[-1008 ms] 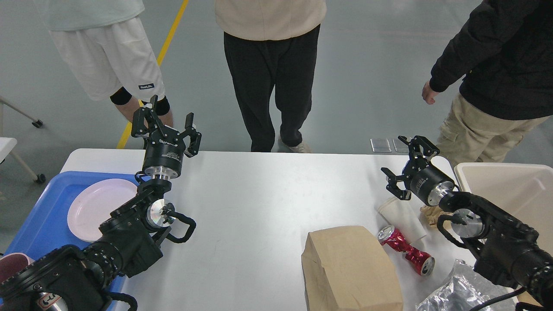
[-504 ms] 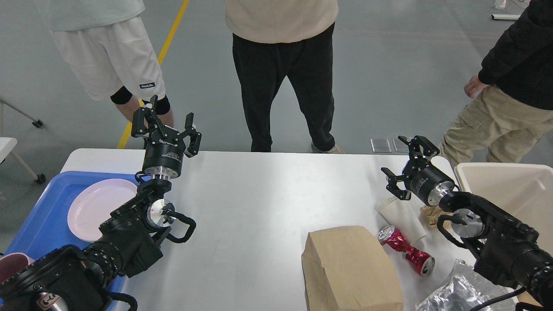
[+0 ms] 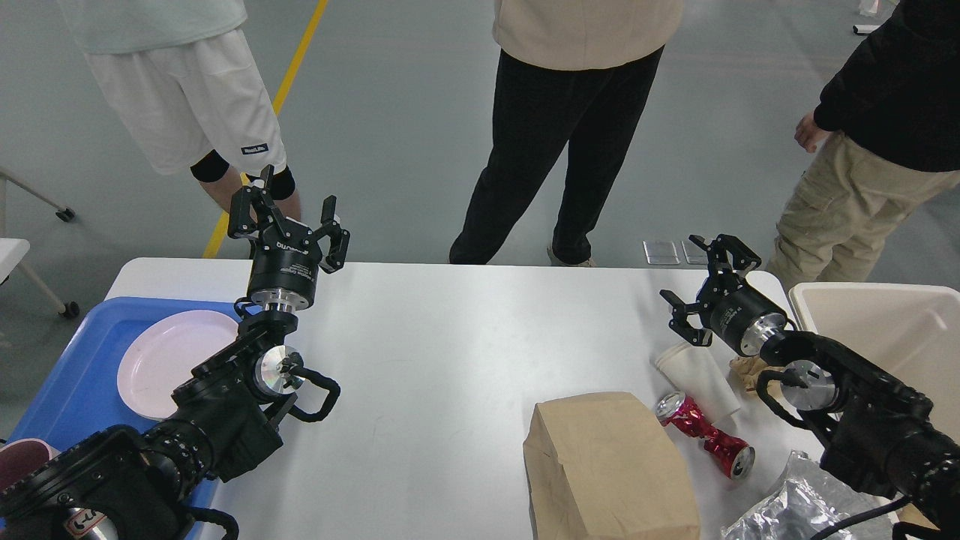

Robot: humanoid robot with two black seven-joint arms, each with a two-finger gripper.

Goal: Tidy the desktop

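The white desktop (image 3: 450, 352) fills the lower view. My left gripper (image 3: 289, 214) is open and empty, raised above the far left edge beside a blue tray (image 3: 67, 375). My right gripper (image 3: 701, 281) is open and empty, above the far right part of the desktop. Just below it lie a white paper cup (image 3: 697, 375) on its side and a crumpled brown napkin (image 3: 746, 370). A crushed red can (image 3: 705, 433), a brown paper bag (image 3: 607, 469) and a silver foil bag (image 3: 799, 506) lie at the front right.
The blue tray holds a pink plate (image 3: 169, 360); a dark pink cup (image 3: 19, 457) shows at the left edge. A beige bin (image 3: 885, 330) stands at the right. Three people stand beyond the far edge.
The person in black trousers has walked to the right, and the person in the dark jacket has shifted. My right gripper has not moved. The left arm has not moved.
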